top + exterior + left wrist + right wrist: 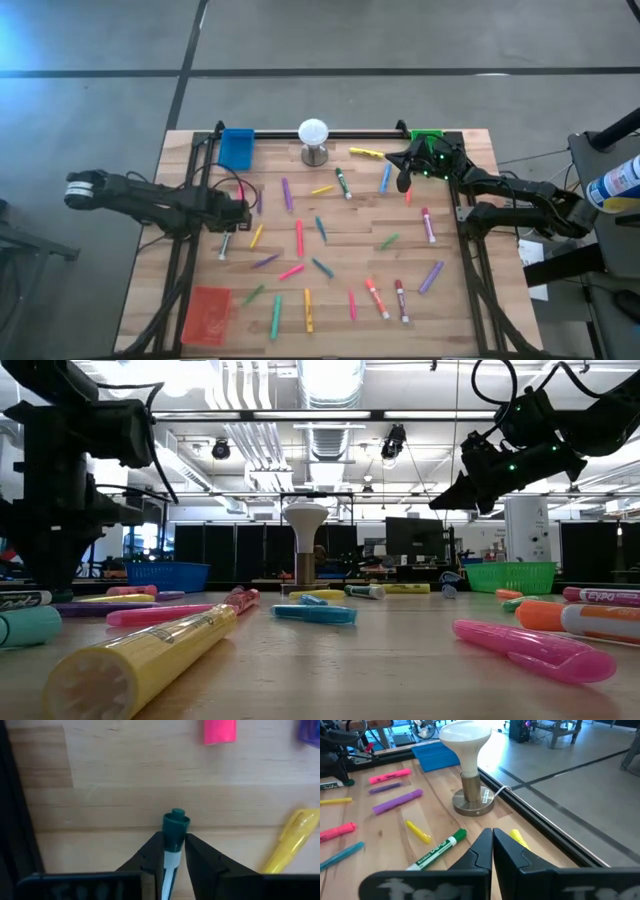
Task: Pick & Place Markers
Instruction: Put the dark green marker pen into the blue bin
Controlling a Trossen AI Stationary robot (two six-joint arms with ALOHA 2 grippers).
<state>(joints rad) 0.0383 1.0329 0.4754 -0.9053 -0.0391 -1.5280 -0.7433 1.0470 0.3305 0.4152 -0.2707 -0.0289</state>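
Many coloured markers lie scattered flat on the wooden table (330, 300). My left gripper (175, 839) points straight down at the table's left side (236, 216), part open over a white marker with a dark teal cap (176, 822). The marker's white body (224, 244) reaches out toward the near edge. A yellow marker (292, 842) lies beside it. My right gripper (492, 834) hovers shut at the far right (403, 180), well above the wood (447, 500). It holds nothing and points toward the white ball on its stand (470, 750). My left gripper holds its two fingers part open over the marker at the cap end (175, 841), not yet gripping it, about where the teal cap meets the white body. The fingers come from above and lie across the marker. The marker lies level, cap toward the far edge. It rests on the wood.
A blue tray (237, 147) stands at the far left, a green tray (427, 136) at the far right under my right arm, and a red tray (208, 314) at the near left corner. The white ball on its stand (313, 140) is at the far middle. Black rails (185, 250) run along the sides.
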